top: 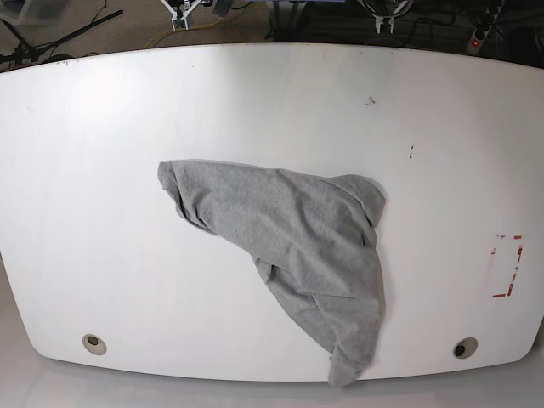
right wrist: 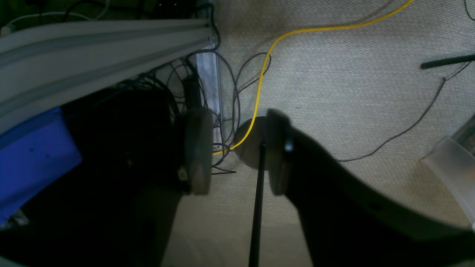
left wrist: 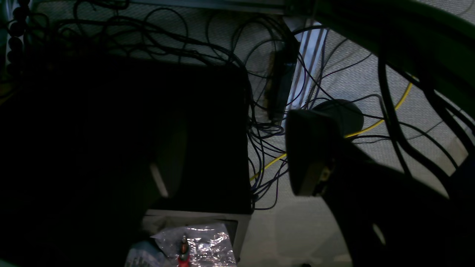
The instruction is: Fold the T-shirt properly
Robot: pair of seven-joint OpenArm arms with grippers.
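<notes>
Grey heather cotton T-shirt is shown crumpled near the middle of the white desk, its lowest corner reaching the front edge. No fold is judged begun. Both arms are parked off the desk, above carpet and cables: the left hand is seen with fingers partly open, the right hand moderately parted, both empty. Spreading the garment flat is judged the next requirement.

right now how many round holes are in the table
2. One hole sits near the front left corner of the table, the other hole near the front right corner. The shirt covers part of the middle, so another could be hidden under it.
</notes>
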